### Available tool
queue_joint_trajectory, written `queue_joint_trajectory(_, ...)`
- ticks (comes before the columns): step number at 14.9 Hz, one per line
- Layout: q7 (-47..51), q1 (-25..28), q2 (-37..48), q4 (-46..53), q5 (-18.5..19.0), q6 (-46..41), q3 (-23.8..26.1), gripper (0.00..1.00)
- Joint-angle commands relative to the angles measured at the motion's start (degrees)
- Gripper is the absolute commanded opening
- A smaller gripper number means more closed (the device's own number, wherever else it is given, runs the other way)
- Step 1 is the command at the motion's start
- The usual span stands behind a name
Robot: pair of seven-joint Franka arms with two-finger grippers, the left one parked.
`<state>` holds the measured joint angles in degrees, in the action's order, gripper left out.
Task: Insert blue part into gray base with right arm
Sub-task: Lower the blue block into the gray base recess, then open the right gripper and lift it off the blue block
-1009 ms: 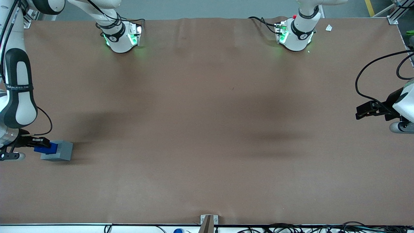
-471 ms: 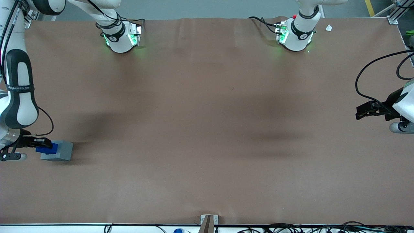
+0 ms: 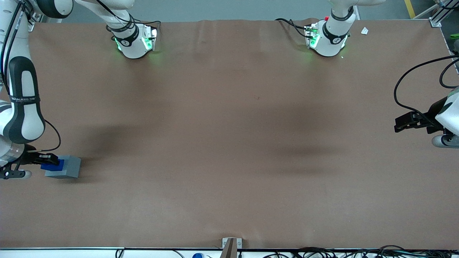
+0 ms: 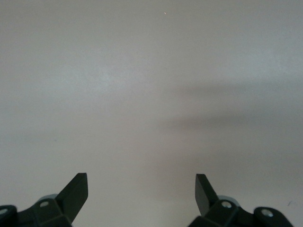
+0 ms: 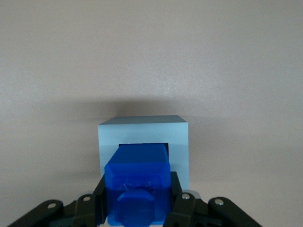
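Blue part (image 3: 52, 165), one bright block, sits clamped between the closed fingers (image 5: 181, 204) of the right arm's (image 3: 22, 104) end effector (image 3: 42, 160), at about nine o'clock on the brown surface (image 3: 229, 143) in the front view, toward the working arm's end. It sits in the top of the one gray base (image 3: 66, 167), down in the square recess (image 5: 142, 144), touching the base. The surface is a wide brown sheet with faint creases and soft shadows. Two arm pedestals (image 3: 134, 41) glow green at its twelve o'clock edge. Cables (image 3: 322, 252) run along its six o'clock edge.
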<state>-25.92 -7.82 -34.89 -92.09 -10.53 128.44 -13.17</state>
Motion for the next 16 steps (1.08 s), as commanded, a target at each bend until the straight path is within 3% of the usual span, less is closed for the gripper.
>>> queue_joint_trajectory(1, -1.23, -0.18, -0.44, 0.51, -1.25, 0.94, 0.25, 0.73)
queue_joint_trajectory(3, -1.06, -0.18, -0.36, 0.51, -1.25, 0.94, 0.25, 1.00)
queue_joint_trajectory(8, 1.39, 0.87, 2.62, 0.60, -1.25, -0.98, 0.34, 1.00)
queue_joint_trajectory(16, 10.98, 3.51, 15.28, 1.04, -0.81, -15.48, 2.17, 1.00)
